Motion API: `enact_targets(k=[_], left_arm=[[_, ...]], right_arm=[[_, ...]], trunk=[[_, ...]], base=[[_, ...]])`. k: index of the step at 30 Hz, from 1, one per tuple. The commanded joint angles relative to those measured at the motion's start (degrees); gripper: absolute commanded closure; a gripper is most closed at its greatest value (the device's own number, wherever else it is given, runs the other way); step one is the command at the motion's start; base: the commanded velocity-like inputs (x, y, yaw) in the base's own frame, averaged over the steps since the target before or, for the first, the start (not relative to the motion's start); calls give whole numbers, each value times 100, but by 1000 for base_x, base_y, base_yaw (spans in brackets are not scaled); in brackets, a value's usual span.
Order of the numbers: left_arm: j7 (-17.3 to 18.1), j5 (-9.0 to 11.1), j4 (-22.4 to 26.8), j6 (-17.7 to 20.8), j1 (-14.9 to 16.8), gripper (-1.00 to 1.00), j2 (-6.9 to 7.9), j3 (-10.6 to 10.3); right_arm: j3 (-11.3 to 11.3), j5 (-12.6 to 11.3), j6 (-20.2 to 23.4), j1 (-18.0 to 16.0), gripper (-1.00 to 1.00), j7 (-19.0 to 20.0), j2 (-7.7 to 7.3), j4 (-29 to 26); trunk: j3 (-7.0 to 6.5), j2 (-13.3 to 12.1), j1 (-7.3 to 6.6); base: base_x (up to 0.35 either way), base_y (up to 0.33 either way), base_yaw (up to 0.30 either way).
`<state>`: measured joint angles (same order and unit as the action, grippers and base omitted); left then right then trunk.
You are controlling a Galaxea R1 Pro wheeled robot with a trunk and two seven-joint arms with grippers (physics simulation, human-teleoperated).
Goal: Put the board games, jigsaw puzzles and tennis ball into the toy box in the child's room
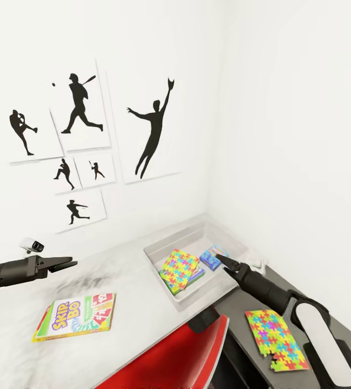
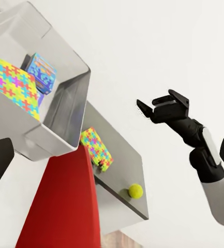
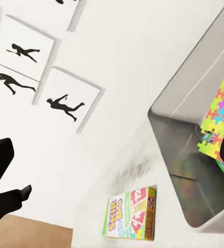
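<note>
Risk first: second jigsaw puzzle (image 1: 276, 339) lying on lower dark cabinet (image 1: 234, 319) at lower right of head view, near its front edge, with a corner piece looking loose; a careless pinch likely to push it off. Tennis ball (image 2: 135, 191) resting on same surface in left wrist view, close to an edge, liable to roll if nudged. Red chair back (image 1: 180, 356) standing close below worktop (image 1: 13, 319), a possible snag for either arm.

Toy box (image 1: 159, 254) at centre right of head view, against the corner wall, already holding one jigsaw puzzle (image 1: 178, 268) and small blue board game (image 1: 213, 257). Skip-Bo board game (image 1: 75, 316) flat on worktop at lower left, not yet boxed.

Right gripper (image 1: 225, 260) poised in the air outside toy box, well apart from blue game; jaws parted in left wrist view, nothing between them. Left gripper (image 1: 66, 263) hovering at middle left above worktop, well apart from Skip-Bo box; jaws wide open, empty, touching nothing.
</note>
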<state>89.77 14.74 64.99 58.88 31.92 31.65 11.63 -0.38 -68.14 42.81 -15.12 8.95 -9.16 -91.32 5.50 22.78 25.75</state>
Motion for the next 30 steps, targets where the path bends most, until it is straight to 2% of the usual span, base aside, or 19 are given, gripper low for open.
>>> enact_targets(k=[1, 3, 5, 9, 14, 24, 30], left_arm=[[23, 0, -2, 59, 5, -100, 2, -3], [23, -3, -2, 57, 5, -100, -2, -3], [23, -4, -3, 57, 6, -100, -6, -3], [23, -5, 0, 54, 6, -100, -9, -3], [23, -6, -1, 54, 5, -100, -10, -3], [23, -6, 0, 53, 7, -100, -10, -3], [23, -6, -2, 53, 4, -100, -10, -3]], right_arm=[[-19, 12, 25, -4, -100, 106, -63, 1], [-93, 27, 14, -1, -100, 531, -207, 6], [-131, 54, 1, -1, -100, 839, -252, 10], [-172, 76, -20, 0, -100, 1122, -287, 30], [-194, 84, -36, 0, -100, 1199, -296, 136], [-201, 88, -182, 0, -100, 1224, -282, 330], [-164, 95, -204, 0, -100, 1202, -242, 314]], trunk=[[13, 14, 3], [13, 14, 3], [13, 14, 3], [13, 14, 3], [13, 14, 3], [13, 14, 3], [13, 14, 3]], base=[[-61, 17, 0], [-32, 9, 0], [-19, 5, 0], [-91, 20, 0], [-224, 90, -24], [-275, 119, -162], [-237, 111, 83]])
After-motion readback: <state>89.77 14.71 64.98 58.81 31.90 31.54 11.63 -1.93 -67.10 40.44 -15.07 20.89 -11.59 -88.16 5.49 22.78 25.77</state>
